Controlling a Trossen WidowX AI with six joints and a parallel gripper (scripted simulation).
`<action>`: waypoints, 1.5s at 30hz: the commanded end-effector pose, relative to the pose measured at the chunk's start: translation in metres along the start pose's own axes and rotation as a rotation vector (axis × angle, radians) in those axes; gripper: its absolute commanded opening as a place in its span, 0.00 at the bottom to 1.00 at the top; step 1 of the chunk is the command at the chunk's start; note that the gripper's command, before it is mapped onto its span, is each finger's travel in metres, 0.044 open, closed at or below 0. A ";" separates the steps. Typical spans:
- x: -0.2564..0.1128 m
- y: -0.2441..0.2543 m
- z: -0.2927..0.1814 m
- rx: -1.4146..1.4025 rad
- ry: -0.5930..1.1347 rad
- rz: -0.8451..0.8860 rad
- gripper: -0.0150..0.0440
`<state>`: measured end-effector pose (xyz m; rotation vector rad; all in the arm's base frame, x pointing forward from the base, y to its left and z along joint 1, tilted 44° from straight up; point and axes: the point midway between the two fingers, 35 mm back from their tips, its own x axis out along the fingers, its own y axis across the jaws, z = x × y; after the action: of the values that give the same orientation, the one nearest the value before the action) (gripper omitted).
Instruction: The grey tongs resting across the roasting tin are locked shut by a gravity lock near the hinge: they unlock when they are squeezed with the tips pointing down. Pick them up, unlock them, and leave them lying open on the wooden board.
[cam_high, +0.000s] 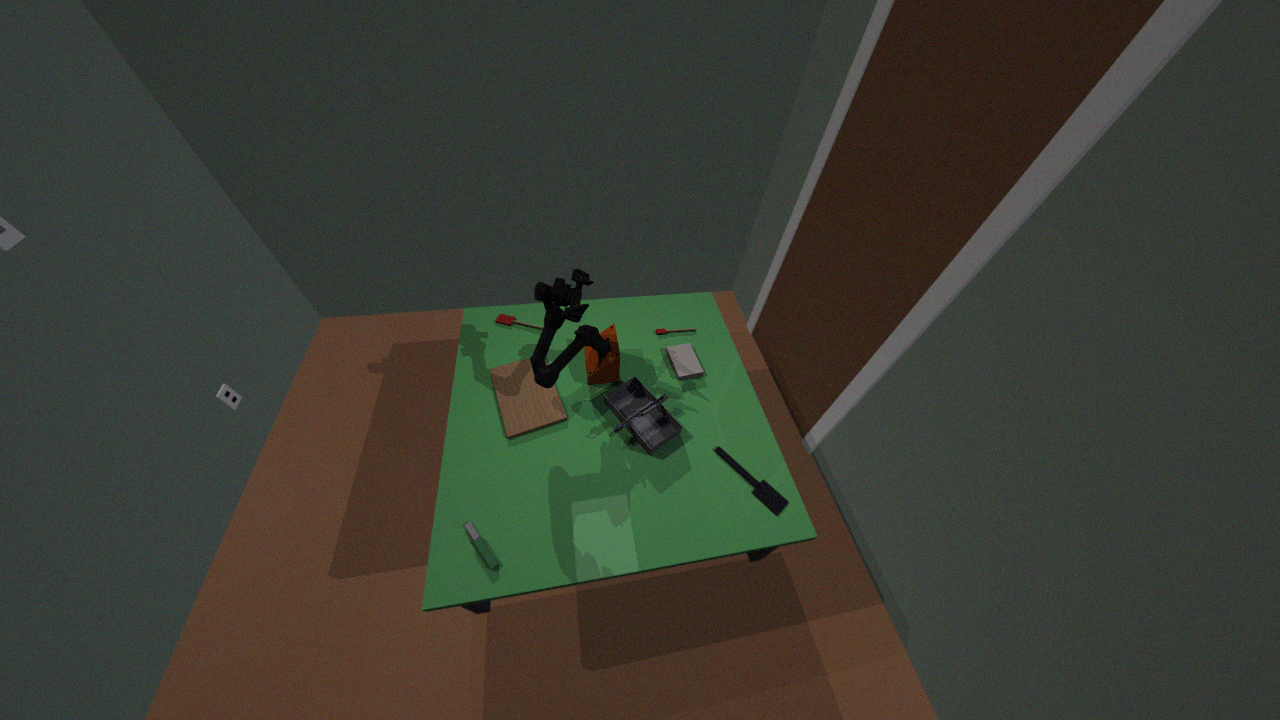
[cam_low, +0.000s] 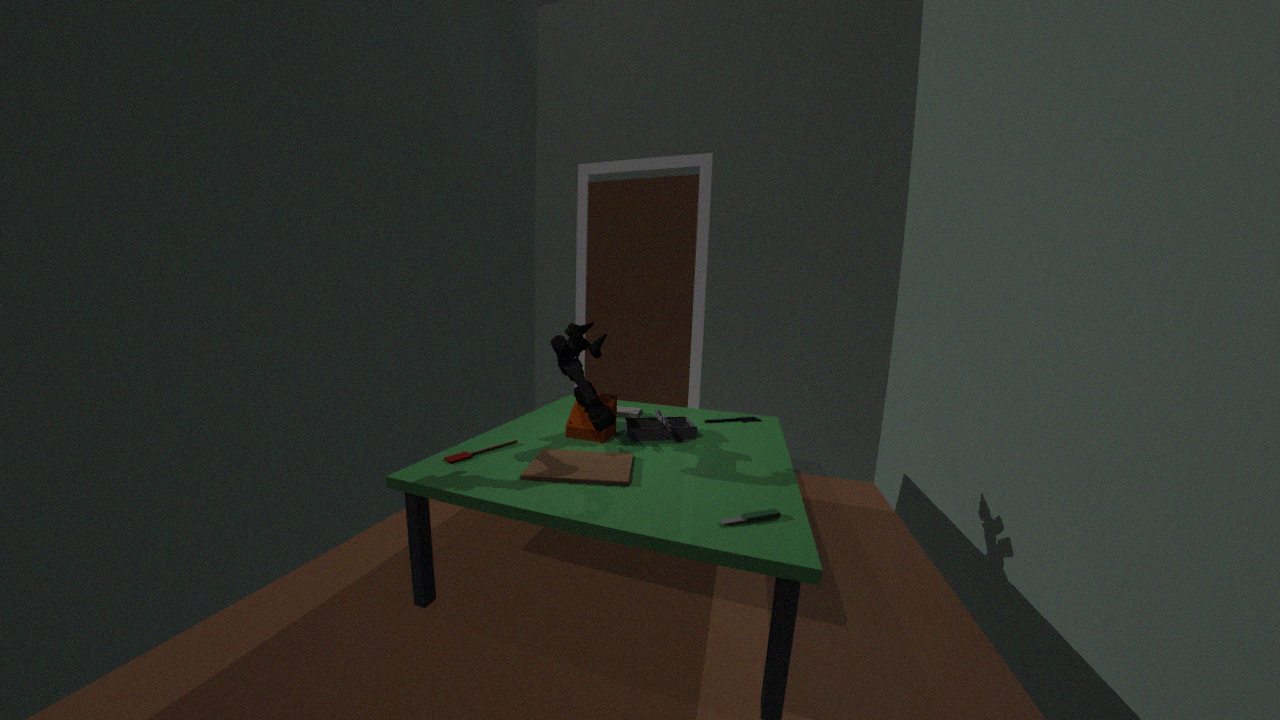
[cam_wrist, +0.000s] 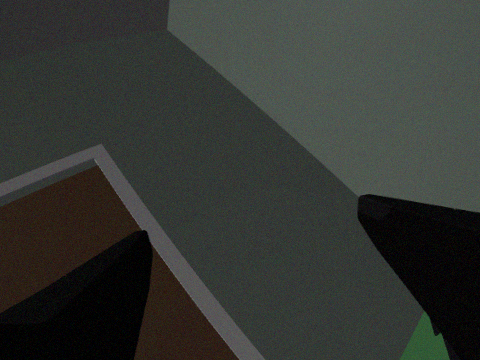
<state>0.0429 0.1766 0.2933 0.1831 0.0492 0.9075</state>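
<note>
The grey tongs (cam_high: 646, 411) (cam_low: 661, 418) rest across the dark roasting tin (cam_high: 665, 441) (cam_low: 639, 433); whether their arms are shut is too small to tell. The wooden board (cam_high: 528, 410) (cam_low: 586, 468) lies flat on the green table, on the other side of the arm's base from the pale block. My gripper (cam_high: 588, 294) (cam_low: 598, 331) (cam_wrist: 257, 224) is open and empty, raised high above the table and away from the tongs. The wrist view shows its two dark fingers wide apart, with only walls and a door frame between them.
An orange stand (cam_high: 601, 369) (cam_low: 583, 432) is at the arm's base. A pale block (cam_high: 684, 360) (cam_low: 630, 411), a black spatula (cam_high: 769, 497) (cam_low: 733, 420), a green-handled knife (cam_high: 484, 548) (cam_low: 761, 516) and two red-ended tools (cam_high: 505, 319) (cam_high: 661, 331) lie on the table.
</note>
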 end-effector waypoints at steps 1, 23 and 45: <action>0.000 0.000 0.000 0.000 0.000 -0.002 0.98; 0.103 0.008 -0.047 -0.079 0.241 -0.281 1.00; 0.169 -0.229 -0.235 0.390 0.643 -1.463 1.00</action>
<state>0.2755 0.2329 0.0641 0.1043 0.7858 -0.3410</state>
